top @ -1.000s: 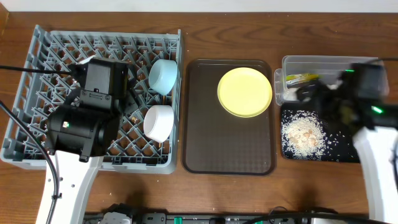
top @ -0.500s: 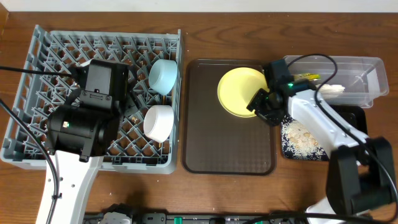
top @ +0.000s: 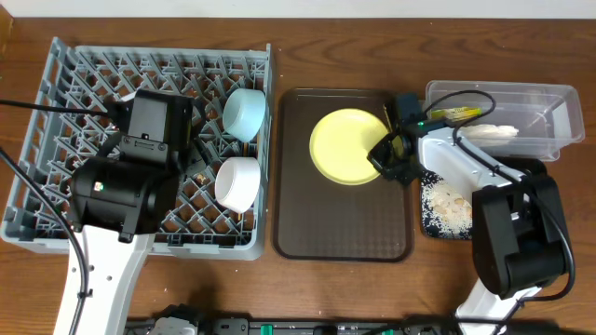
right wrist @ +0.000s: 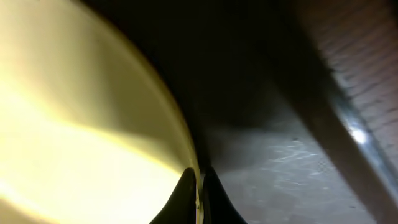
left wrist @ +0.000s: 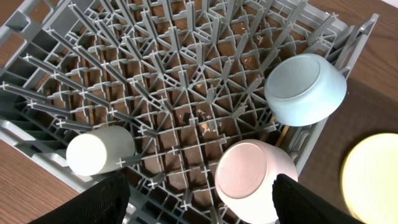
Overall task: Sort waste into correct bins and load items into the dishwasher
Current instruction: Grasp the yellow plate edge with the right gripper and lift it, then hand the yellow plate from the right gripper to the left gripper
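From overhead, the grey dish rack (top: 65, 102) fills the left of the wooden table (top: 372, 37), and the left arm (top: 130, 181) hangs over it, its own body hiding its fingers in this view. A light blue bowl (top: 245, 113) and a pale pink bowl (top: 237, 181) lie on their sides among the pegs near the rack's right wall. Just beside the rack is the brown serving tray (top: 340, 228), with the yellow plate (top: 346, 146) over its upper half. The right gripper (top: 386, 160) is at the plate's right edge. Farther right, the clear plastic tub (top: 521, 90) holds a green-and-yellow snack wrapper (top: 456, 113) and a white paper napkin (top: 491, 132). In front of it, the black tray (top: 430, 226) carries rice-like scraps (top: 449, 200). In the left wrist view, the left gripper (left wrist: 200, 208) hovers above the rack with its fingers (left wrist: 106, 199) spread wide and holding nothing. Both bowls rest below it, a white cup (left wrist: 99, 151) lies near the rack's edge, and a slice of the plate shows at the far right. In the blurred right wrist view, the two dark fingertips are pinched together on the plate's thin rim, above the tray's dark floor.
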You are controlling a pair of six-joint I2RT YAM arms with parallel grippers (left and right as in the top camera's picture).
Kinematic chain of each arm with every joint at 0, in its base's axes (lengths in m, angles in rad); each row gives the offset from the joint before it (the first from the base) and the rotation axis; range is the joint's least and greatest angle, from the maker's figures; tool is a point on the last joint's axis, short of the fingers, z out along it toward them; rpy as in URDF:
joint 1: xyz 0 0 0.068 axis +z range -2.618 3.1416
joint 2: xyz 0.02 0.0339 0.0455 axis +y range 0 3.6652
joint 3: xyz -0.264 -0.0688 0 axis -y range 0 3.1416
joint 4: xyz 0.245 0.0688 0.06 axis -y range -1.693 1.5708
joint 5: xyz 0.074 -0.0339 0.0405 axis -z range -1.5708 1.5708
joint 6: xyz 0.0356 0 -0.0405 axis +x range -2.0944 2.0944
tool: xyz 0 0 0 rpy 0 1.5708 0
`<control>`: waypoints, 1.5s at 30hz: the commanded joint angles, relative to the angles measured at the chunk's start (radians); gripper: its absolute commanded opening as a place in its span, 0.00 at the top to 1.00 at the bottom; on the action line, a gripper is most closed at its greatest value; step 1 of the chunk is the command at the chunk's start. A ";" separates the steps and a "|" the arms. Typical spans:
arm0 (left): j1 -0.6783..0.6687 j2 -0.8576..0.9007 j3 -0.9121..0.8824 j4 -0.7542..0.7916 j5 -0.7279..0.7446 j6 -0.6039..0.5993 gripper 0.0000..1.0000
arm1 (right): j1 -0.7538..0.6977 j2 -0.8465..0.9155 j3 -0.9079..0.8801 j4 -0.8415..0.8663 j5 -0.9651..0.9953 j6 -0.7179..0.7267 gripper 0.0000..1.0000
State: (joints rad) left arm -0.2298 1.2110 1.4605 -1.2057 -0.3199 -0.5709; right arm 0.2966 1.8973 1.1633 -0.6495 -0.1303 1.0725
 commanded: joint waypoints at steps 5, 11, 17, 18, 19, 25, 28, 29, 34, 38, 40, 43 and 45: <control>0.004 -0.001 0.016 0.008 0.070 0.027 0.23 | 0.008 -0.008 -0.002 0.046 -0.058 -0.209 0.99; 0.004 0.006 0.016 0.107 0.381 0.187 0.23 | -0.016 -0.169 0.003 0.114 -0.173 -0.524 0.99; 0.004 0.039 0.016 0.177 0.616 0.234 0.23 | -0.056 -0.383 0.003 0.122 -0.299 -0.676 0.99; 0.004 0.046 0.016 0.185 0.653 0.245 0.23 | -0.058 -0.415 0.003 0.124 -0.308 -0.694 0.99; 0.004 0.054 0.016 0.194 0.695 0.261 0.23 | -0.059 -0.449 0.003 0.126 -0.323 -0.720 0.99; 0.004 0.105 0.016 0.245 0.924 0.293 0.22 | -0.054 -0.564 0.003 0.130 -0.383 -0.776 0.99; -0.005 0.127 0.016 0.276 1.027 0.343 0.22 | -0.044 -0.572 0.003 0.143 -0.421 -0.779 0.99; -0.010 0.132 0.016 0.282 1.049 0.357 0.23 | -0.041 -0.571 0.003 0.145 -0.431 -0.782 0.99; -0.044 0.138 0.016 0.280 1.060 0.476 0.48 | -0.034 -0.570 0.003 0.167 -0.586 -0.820 0.99; -0.048 0.138 0.016 0.279 0.990 0.511 0.88 | -0.034 -0.570 0.003 0.182 -0.600 -0.820 0.99; -0.048 0.138 0.016 0.272 0.904 0.511 0.92 | -0.034 -0.570 0.003 0.185 -0.599 -0.832 0.97; -0.048 0.128 0.016 0.254 0.680 0.511 0.92 | -0.041 -0.570 0.003 0.181 -0.573 -0.842 0.01; -0.048 0.113 0.016 0.233 0.475 0.510 0.92 | -0.050 -0.570 0.003 0.177 -0.573 -0.842 0.01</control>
State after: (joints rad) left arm -0.2825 1.3483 1.4612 -0.9604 0.4629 -0.0834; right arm 0.2546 1.3323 1.1599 -0.4717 -0.6849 0.2569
